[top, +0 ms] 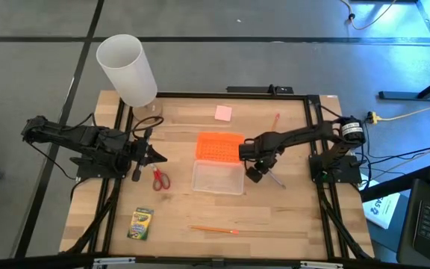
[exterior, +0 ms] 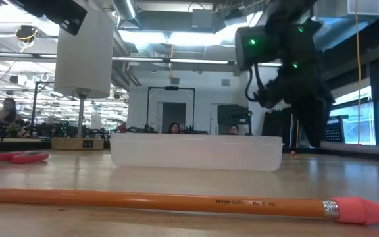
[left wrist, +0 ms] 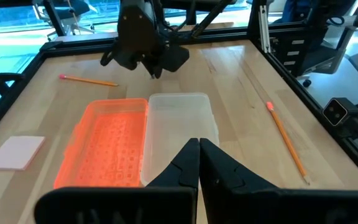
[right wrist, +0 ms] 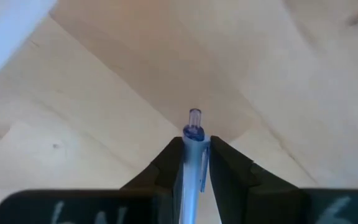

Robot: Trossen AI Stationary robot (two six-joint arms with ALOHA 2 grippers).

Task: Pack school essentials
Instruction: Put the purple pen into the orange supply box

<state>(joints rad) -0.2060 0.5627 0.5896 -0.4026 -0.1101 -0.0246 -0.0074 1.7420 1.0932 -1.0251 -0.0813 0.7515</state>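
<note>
The right gripper [top: 258, 170] hovered low over the table [top: 290, 217], just beside the right edge of the clear plastic box [top: 217, 178]. Its fingers [right wrist: 229, 177] were closed narrowly on a pen [right wrist: 192, 162], the blue-tinted barrel pinched between them with its tip pointing forward toward the wood. In the high view the pen [top: 274, 178] slanted out from under the gripper toward the table's right side. The grasp looked like the pick-up step, with the box open and near so the carry would be short.

The box sat mid-table with its orange lid [top: 219, 147] laid off, touching its far edge, which left the inside free to receive things. It appeared to hold nothing yet, so the packing was judged to be at its start.

The left gripper [top: 154, 155] waited at the table's left, its fingers [left wrist: 182, 171] pressed together on nothing, pointed toward the box.

The other items lay spread out and apart, each with room for a grasp: red-handled scissors [top: 160, 179] near the left gripper, a crayon box [top: 141, 223] at the near left, an orange pencil [top: 215, 230] along the near edge, another thin pencil [top: 276, 120] at the far right, and a pink sticky-note pad beyond the lid. A tall white cylinder [top: 128, 69] stood at the far left corner.
</note>
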